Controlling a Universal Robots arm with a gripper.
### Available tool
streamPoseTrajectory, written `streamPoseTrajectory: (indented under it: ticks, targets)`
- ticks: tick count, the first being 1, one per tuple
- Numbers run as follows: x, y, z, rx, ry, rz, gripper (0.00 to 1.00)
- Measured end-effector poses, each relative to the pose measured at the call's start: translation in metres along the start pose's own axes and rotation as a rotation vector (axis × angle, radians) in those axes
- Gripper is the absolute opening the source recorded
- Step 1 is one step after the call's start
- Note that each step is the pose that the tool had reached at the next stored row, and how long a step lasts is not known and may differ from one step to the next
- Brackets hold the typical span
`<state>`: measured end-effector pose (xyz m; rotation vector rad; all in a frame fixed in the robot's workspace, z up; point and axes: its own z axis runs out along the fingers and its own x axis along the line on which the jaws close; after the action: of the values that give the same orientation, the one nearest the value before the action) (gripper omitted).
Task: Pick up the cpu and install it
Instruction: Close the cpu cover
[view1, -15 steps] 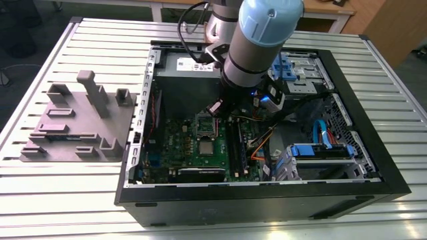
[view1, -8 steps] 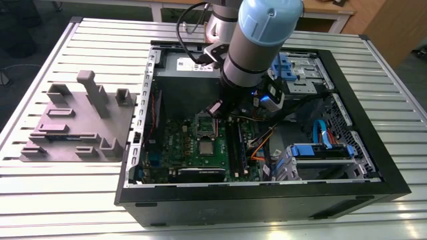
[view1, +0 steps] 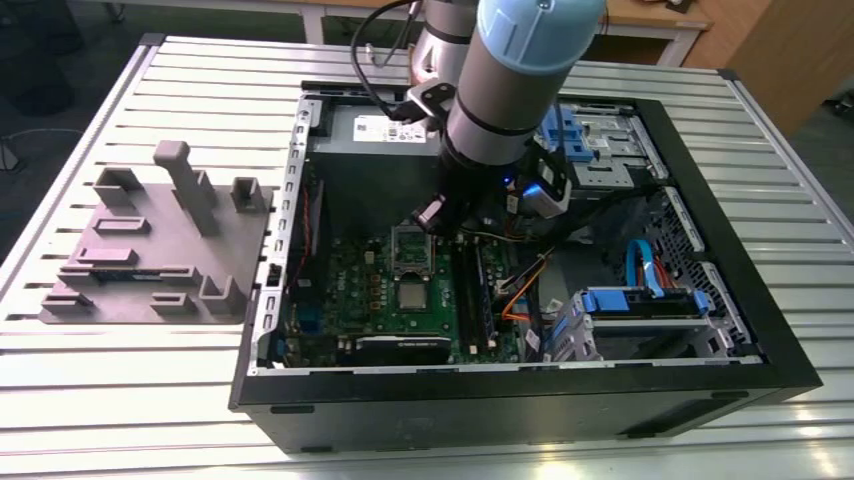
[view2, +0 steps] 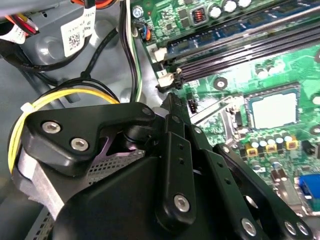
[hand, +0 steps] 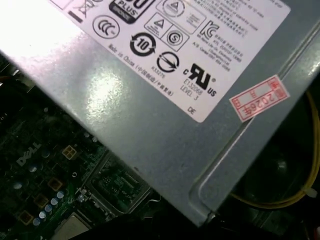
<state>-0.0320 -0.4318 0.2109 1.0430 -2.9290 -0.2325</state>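
Note:
The cpu (view1: 412, 296) is a small silver square lying flat in the socket of the green motherboard (view1: 350, 285) inside the open computer case. The socket's silver bracket (view1: 410, 248) stands raised just behind it. My gripper (view1: 431, 220) hangs above the bracket and a little behind the cpu, apart from it and holding nothing that shows. In the second wrist view the cpu (view2: 272, 110) lies framed by the socket, beyond the gripper's black linkage (view2: 169, 102). A pale corner of the cpu (hand: 70, 227) also shows in the first wrist view.
A grey power supply box (hand: 165, 115) with a white label sits at the back of the case (view1: 534, 385). Memory slots (view2: 250, 50), yellow and black cables (view2: 60, 97) and blue drive bays (view1: 641, 300) crowd the board. A grey parts fixture (view1: 154, 250) lies outside, at the exterior view's left.

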Motion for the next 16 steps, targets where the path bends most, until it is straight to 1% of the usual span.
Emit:
streamPoseTrajectory:
  ticks: [1,2,3,4,6,10,13,14,16]
  targets:
    - [0.0001,0.0004,-0.0015,0.0053,0.0044,-0.001,0.1]
    - [0.0003,0.0008,-0.0026,0.0122,0.0102,-0.001,0.1]
    - [0.0004,0.001,-0.0036,0.0205,0.0172,-0.002,0.1]
    - [0.0005,0.0013,-0.0051,0.027,0.0226,-0.002,0.1]
    - [0.0006,0.0019,-0.0085,0.0369,0.031,-0.003,0.1]
    - [0.0006,0.0035,-0.0148,0.0536,0.0448,-0.004,0.1]
    - [0.0011,0.0043,-0.0169,0.0659,0.0555,-0.009,0.1]
    - [0.0014,0.0045,-0.0169,0.0684,0.058,-0.013,0.1]
    - [0.0016,0.0047,-0.0173,0.0695,0.0605,-0.024,0.1]
